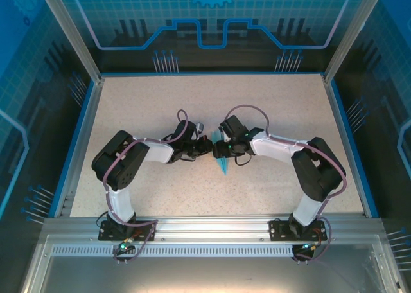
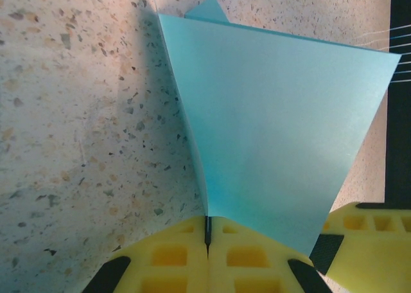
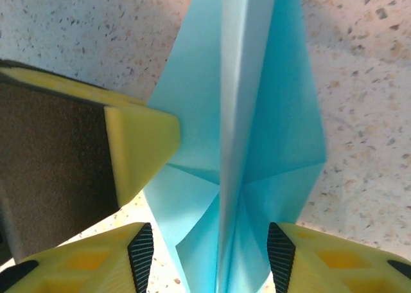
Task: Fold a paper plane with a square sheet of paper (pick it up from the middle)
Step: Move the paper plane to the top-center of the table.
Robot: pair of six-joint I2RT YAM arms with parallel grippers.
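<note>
L arm (image 1: 119,171) rises from its base at lower left of the top view, elbow bent high, forearm running right toward frame centre. R arm (image 1: 314,171) mirrors it from lower right, forearm running left. Wrists sit close mid-frame, L gripper (image 1: 198,149) & R gripper (image 1: 223,148) almost tip to tip. L wrist cam: yellow fingers (image 2: 173,261) pressed together at bottom centre, pinching the paper plane (image 2: 276,132). R wrist cam: R jaws apart at the bottom corners, straddling the plane w/ a gap by the left pad.

No readable text, labels, brands, numbers or signs on anything in view.
</note>
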